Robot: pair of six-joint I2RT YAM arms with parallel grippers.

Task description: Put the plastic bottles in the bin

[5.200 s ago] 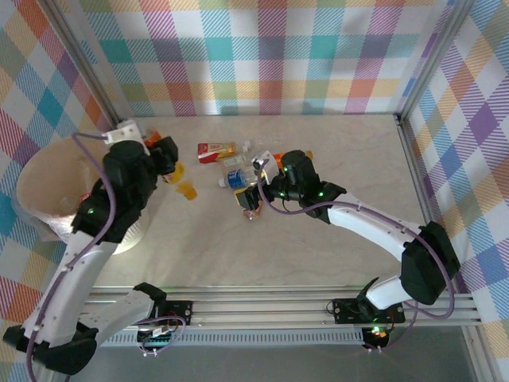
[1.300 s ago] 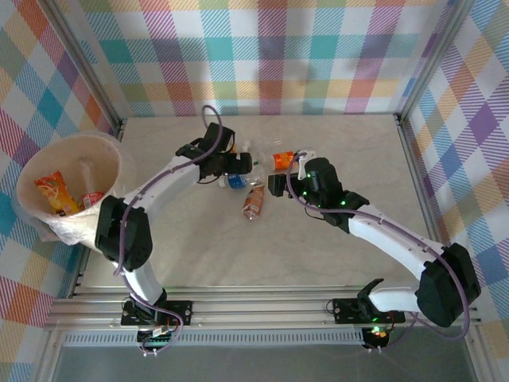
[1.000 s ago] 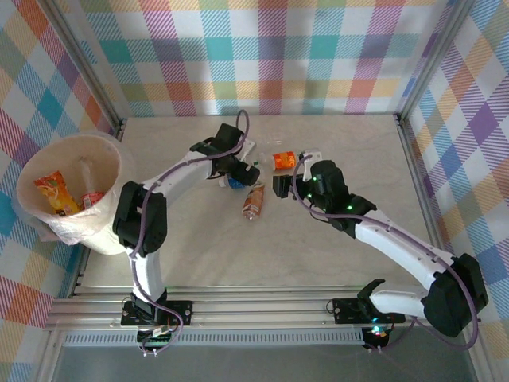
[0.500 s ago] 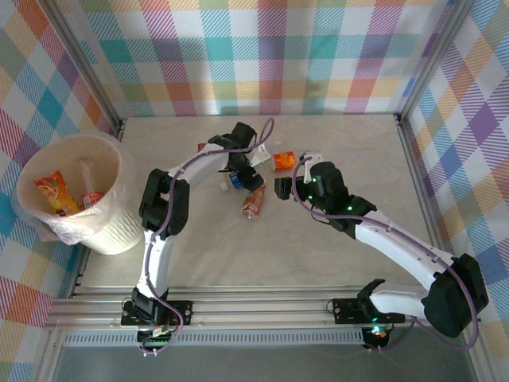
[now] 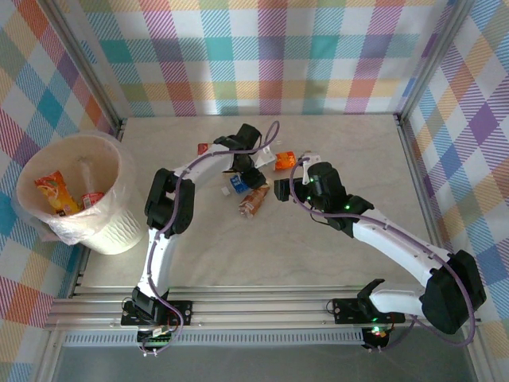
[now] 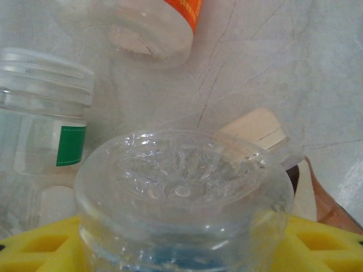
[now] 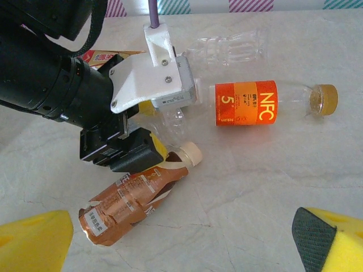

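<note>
Top external view, left to right: we record the bin (image 5: 119,231) far left, well apart from the left gripper (image 5: 243,172). Its jaws bracket a clear bottle (image 6: 181,192) lying base-on to the wrist camera; firm grip we cannot tell. Further right, the right gripper (image 7: 187,241) stands wide open and empty near a brown bottle (image 7: 133,198). The orange-labelled bottle (image 7: 247,103) reads "5 NFC".

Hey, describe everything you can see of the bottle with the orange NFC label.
The NFC bottle is clear plastic and looks empty. An orange label with white print wraps its middle, and it has a gold-yellow cap. It lies on its side on the pale marbled table, its base end beside the left arm's white camera mount. Whether they touch is unclear.
</note>
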